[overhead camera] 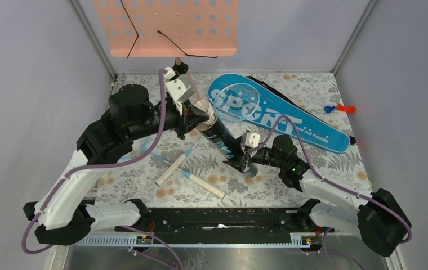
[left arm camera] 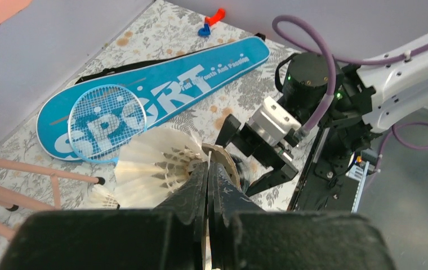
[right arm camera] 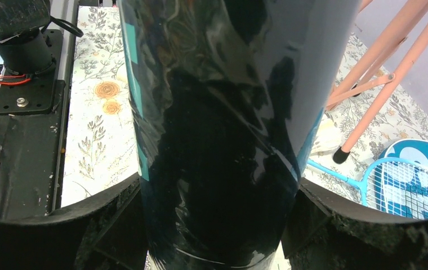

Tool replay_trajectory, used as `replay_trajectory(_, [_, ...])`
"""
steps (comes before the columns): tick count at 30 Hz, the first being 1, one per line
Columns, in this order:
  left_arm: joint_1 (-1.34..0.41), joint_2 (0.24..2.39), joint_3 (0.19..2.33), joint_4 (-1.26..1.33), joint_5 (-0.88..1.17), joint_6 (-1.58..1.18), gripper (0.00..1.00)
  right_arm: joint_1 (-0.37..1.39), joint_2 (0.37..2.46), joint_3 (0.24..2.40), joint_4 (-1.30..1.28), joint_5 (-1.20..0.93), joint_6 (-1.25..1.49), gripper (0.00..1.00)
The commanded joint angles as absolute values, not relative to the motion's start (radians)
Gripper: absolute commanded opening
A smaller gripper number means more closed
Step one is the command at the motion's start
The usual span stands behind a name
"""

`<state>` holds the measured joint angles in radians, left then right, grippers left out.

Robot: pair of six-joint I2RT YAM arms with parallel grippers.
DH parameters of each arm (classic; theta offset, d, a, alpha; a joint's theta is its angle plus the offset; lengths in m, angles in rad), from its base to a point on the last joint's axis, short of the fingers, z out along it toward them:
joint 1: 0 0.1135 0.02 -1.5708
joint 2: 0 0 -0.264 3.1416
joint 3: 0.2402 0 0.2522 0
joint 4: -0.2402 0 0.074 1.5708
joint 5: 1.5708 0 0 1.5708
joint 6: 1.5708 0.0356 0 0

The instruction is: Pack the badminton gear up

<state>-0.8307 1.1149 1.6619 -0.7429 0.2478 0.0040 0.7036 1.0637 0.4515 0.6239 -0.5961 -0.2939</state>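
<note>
2 arms share it: right fingers [right arm camera: 335,225] clamp the stiff, slick tube [overhead camera: 221,140] tilted over the counter [overhead camera: 335,163]; left fingers [left arm camera: 192,191] pinch a light, crushable shuttlecock [left arm camera: 150,166] at its mouth, likely safest by the cork.

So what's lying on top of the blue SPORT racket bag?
The strung head of a light-blue racket lies on the wide end of the blue SPORT racket bag. Whatever is inside the bag is hidden.

Steep overhead view from the near side; two close wrist views; blue bag [overhead camera: 279,115] in all.
</note>
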Motion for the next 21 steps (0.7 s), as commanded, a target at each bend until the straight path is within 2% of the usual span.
replay_trajectory(1, [-0.852, 1.117, 1.713, -0.773, 0.227, 0.072, 0.00, 0.699, 1.020, 0.485, 0.687, -0.611, -0.311, 0.15])
replay_trajectory(4, [-0.862, 1.122, 1.711, -0.789, 0.333, 0.092, 0.00, 0.697, 1.003, 0.486, 0.665, -0.608, -0.327, 0.14])
replay_trajectory(16, [-0.882, 1.203, 1.763, -0.834, 0.490, 0.130, 0.00, 0.697, 0.904, 0.445, 0.661, -0.602, -0.338, 0.14])
replay_trajectory(21, [-0.893, 1.225, 1.769, -0.835, 0.488, 0.116, 0.00, 0.697, 0.887, 0.439, 0.675, -0.617, -0.333, 0.14])
